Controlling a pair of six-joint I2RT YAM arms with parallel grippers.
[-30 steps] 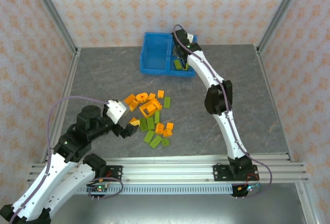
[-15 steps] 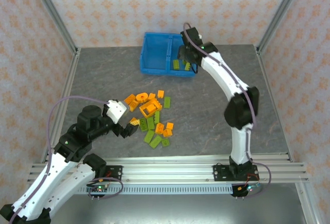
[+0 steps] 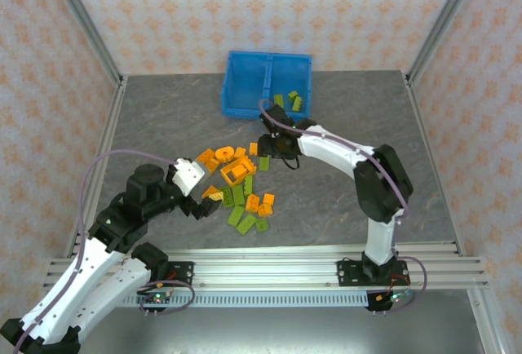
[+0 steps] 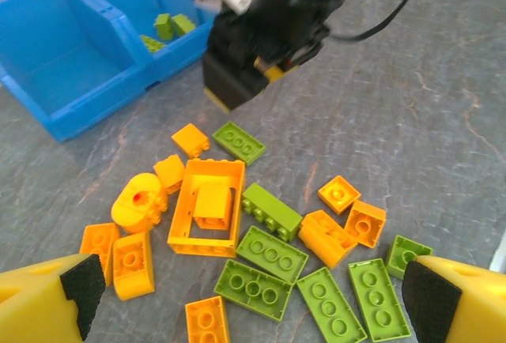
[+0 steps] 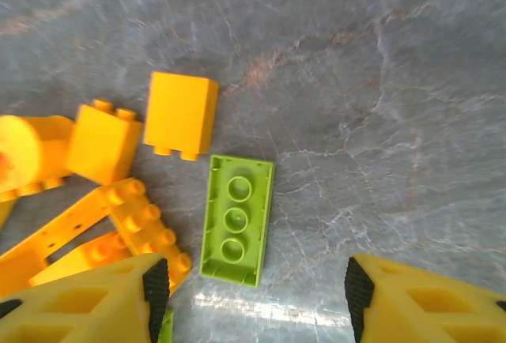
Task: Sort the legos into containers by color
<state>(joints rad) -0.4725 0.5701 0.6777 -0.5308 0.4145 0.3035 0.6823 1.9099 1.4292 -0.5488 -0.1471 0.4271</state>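
I am hovering the right end effector [image 5: 253,299] over the far edge of the legos [image 3: 237,195]. Its jaws are standing partly apart and gripping nothing. Just forward of its fingertips, a lime green brick [image 5: 236,220] is lying flat on the desk [image 5: 379,82], studs down, its long sides facing the two fingers. I am judging this brick light, rigid and smooth-sided, so likely to slip or pivot under an off-centre pinch. I am planning to take it across the short width, at mid-length. An orange brick [image 5: 181,114] is sitting just beside it on the left-finger side. The left end effector [image 4: 254,299] is hanging wide open and empty above the pile. The blue bin [image 3: 231,97] is lying beyond the right end effector, with green bricks [image 3: 290,101] in its right compartment.
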